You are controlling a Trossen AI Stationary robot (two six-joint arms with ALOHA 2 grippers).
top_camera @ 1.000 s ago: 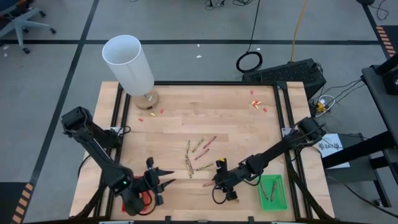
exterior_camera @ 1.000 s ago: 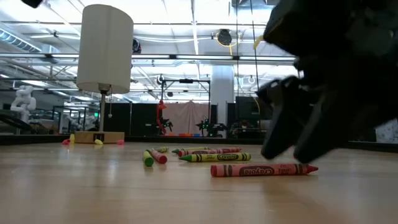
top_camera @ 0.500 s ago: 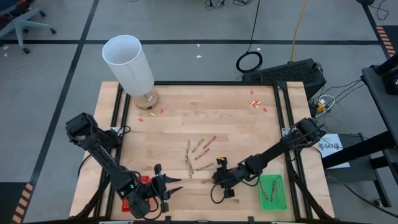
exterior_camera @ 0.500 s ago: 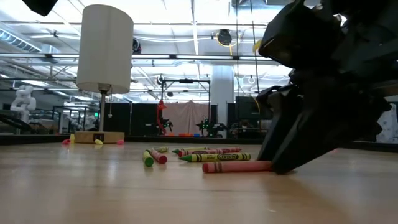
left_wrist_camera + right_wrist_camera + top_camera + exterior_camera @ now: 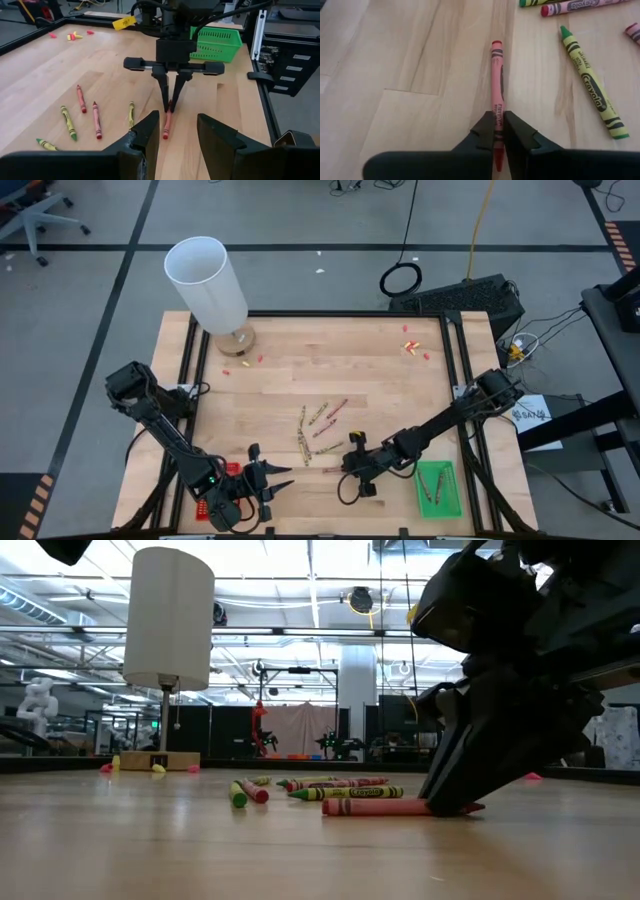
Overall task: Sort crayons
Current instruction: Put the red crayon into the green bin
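A: Crayons (image 5: 318, 430) lie scattered mid-table, and the right gripper (image 5: 345, 470) is down on one of them: a red crayon (image 5: 496, 105) set a little apart from the bunch, toward the near edge

B: Got it in the right wrist view. The two fingers (image 5: 485, 131) are pinched tight against the stick, one either side, near its end, with the crayon flat on the wood

A: So that reads as the grasp step, lift not yet made. The low view agrees: the red crayon is level on the table under the dark claw

B: And the left gripper (image 5: 268, 480)?

A: Hovering at the near-left part of the table, jaws part-open and empty, pointing across at the right one, with a red tray (image 5: 208, 492) by it

B: Next move, I'd say: raise the crayon clear without dragging it, then carry it to a tray. The green tray (image 5: 436, 485) at the near right already has a few sticks in it

A: A grip that close to the end could let it swing, so a gentle lift looks wise
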